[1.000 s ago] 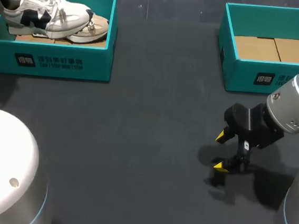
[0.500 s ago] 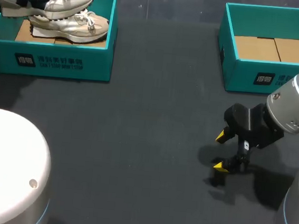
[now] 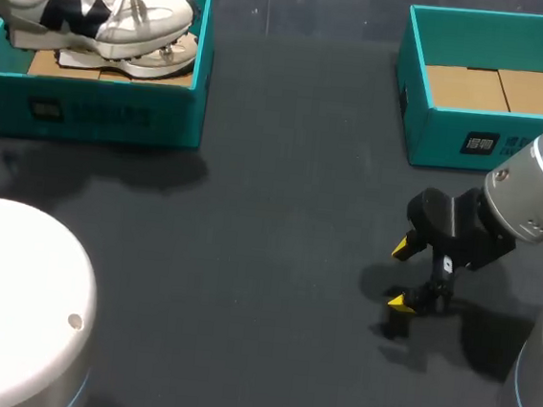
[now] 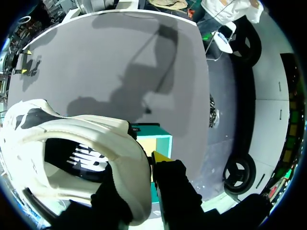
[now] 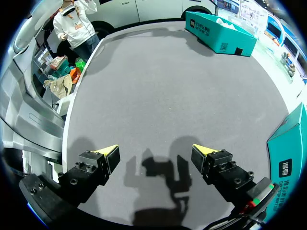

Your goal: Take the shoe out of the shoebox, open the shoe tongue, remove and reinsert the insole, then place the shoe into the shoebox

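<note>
Between the left hand's [image 4: 141, 167] clenched fingers sits the white shoe [image 4: 72, 158], grasped at its heel; beneath it, the teal shoebox [image 3: 107, 111]; the right hand [image 5: 154, 154] hangs released above the worktop [image 5: 158, 86].

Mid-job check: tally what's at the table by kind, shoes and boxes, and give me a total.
Shoes: 2, a white shoe raised over the left shoebox and a second shoe lying inside it.
Shoeboxes: 2, the left shoebox and the right shoebox, which holds no shoe.
Total: 4.

One shoe [image 3: 98, 6] above left shoebox [image 3: 116, 116]; right shoebox [image 3: 448, 136] opposite.
</note>
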Controlling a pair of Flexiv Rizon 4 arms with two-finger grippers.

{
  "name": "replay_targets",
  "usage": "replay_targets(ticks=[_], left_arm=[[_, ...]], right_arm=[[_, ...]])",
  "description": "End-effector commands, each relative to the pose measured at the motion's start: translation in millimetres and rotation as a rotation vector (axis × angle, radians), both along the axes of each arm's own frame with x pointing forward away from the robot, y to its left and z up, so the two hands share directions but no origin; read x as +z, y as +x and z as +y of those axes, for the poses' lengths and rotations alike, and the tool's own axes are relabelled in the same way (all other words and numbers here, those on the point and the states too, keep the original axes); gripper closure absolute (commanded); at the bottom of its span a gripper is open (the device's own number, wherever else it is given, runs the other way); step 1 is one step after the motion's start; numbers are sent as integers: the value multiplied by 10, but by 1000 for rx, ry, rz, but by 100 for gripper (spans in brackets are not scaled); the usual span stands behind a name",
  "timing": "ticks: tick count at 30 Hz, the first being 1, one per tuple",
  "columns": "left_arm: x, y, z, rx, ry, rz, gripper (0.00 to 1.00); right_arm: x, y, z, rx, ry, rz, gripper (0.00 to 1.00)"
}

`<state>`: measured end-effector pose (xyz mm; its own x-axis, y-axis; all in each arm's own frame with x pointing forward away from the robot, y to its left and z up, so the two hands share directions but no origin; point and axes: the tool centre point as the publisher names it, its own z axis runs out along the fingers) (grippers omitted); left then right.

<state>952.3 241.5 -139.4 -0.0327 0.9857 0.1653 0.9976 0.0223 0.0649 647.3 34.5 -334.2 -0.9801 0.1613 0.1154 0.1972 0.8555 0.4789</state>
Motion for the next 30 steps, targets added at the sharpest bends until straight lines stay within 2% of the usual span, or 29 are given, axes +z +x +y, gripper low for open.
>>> replay_targets(ticks=[1,12,19,30], left_arm=[[-21,-371,-147,-22,29,-104,100],[-93,-794,-495,-70,-1,-150,100],[-141,-1043,-723,-21,2,-160,100],[-341,-1524,-1113,29,39,-168,100]], right_arm=[[-5,-15,1,-1,-1,-3,0],[-5,-15,1,-1,-1,-3,0],[-5,-15,1,-1,-1,-3,0],[-5,-15,1,-1,-1,-3,0]])
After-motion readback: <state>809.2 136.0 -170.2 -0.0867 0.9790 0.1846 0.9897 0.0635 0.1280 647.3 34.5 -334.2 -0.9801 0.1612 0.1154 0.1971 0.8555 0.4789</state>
